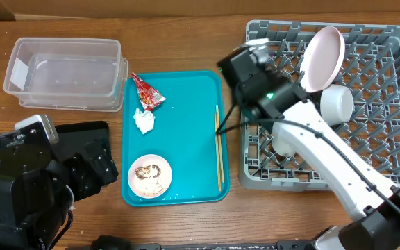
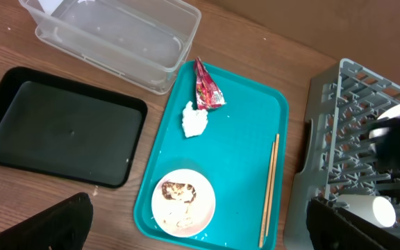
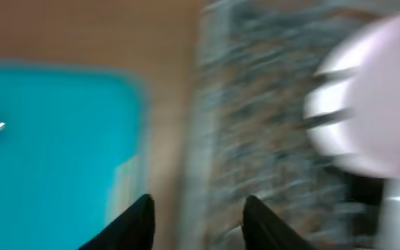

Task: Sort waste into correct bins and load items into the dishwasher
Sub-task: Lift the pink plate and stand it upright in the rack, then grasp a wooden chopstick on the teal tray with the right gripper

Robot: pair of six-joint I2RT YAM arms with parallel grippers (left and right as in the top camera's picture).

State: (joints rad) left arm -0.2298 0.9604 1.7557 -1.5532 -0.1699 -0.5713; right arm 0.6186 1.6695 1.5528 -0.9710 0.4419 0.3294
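A red snack wrapper (image 1: 146, 92) (image 2: 205, 90), a white tissue wad (image 1: 144, 121) (image 2: 194, 120), a small pinkish bowl with brown scraps (image 1: 150, 176) (image 2: 183, 201) and chopsticks (image 1: 218, 149) (image 2: 269, 184) lie on the teal tray (image 1: 186, 104). The clear tub (image 1: 64, 73) and the black tray (image 2: 61, 125) are empty. In the grey rack (image 1: 380, 132) a pink plate (image 1: 323, 59) stands upright, with a white bowl (image 1: 336, 103) and a white cup (image 2: 382, 210) nearby. My left gripper (image 1: 97, 167) (image 2: 200, 236) is open and empty. My right gripper (image 1: 236, 68) (image 3: 198, 208) is open and empty over the rack's left edge.
The wooden table shows around the trays. The right wrist view is blurred. The right arm reaches across the rack's front half. A few rice grains lie on the teal tray near the small bowl.
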